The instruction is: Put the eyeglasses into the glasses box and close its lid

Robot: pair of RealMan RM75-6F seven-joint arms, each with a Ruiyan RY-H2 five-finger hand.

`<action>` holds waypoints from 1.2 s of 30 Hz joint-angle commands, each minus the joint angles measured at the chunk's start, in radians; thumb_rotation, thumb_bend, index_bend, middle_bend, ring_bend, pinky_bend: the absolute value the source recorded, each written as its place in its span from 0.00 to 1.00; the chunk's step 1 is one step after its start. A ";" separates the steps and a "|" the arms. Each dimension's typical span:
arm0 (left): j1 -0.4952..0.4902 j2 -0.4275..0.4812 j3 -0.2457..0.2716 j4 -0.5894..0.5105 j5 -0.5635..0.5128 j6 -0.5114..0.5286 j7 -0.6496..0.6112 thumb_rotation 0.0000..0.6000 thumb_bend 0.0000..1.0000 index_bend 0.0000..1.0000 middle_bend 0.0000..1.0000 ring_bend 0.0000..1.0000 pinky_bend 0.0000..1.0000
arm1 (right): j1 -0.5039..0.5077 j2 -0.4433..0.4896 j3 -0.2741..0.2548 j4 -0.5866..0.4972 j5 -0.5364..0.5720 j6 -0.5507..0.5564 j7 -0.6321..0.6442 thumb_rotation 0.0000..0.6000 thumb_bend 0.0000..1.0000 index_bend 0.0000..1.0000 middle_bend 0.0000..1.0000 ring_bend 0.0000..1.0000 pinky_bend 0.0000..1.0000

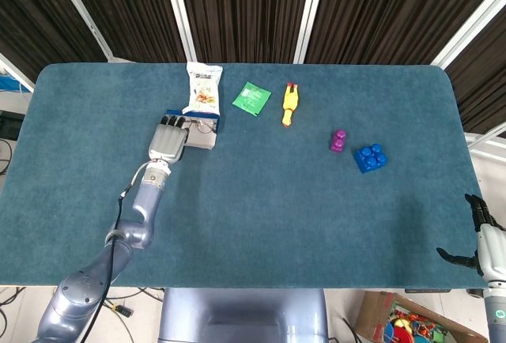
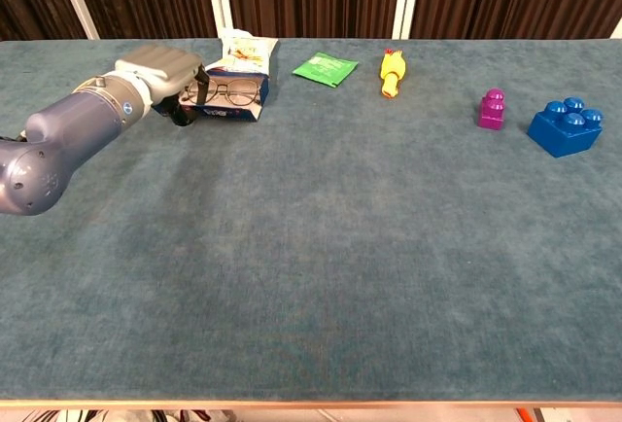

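Note:
The glasses box (image 2: 236,109) (image 1: 202,139) sits at the table's back left, blue and patterned, just in front of a snack bag. The eyeglasses (image 2: 229,92) (image 1: 205,127) lie inside it and still show from above. Its lid is partly raised on the near side. My left hand (image 2: 157,71) (image 1: 168,139) is at the box's left end, dark fingers bent over the lid and the thumb below it, pinching it. My right hand (image 1: 484,237) hangs off the table's front right corner with its fingers spread and nothing in it.
A white snack bag (image 1: 203,88) touches the back of the box. A green sachet (image 1: 251,96) and a yellow rubber chicken (image 1: 289,104) lie further right. A purple block (image 1: 337,140) and a blue brick (image 1: 369,156) sit at mid right.

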 commanded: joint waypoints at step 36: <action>0.219 0.212 -0.009 -0.502 -0.027 0.195 0.126 1.00 0.44 0.62 0.19 0.11 0.15 | 0.000 0.003 -0.001 -0.009 0.011 -0.005 -0.007 1.00 0.20 0.00 0.08 0.19 0.26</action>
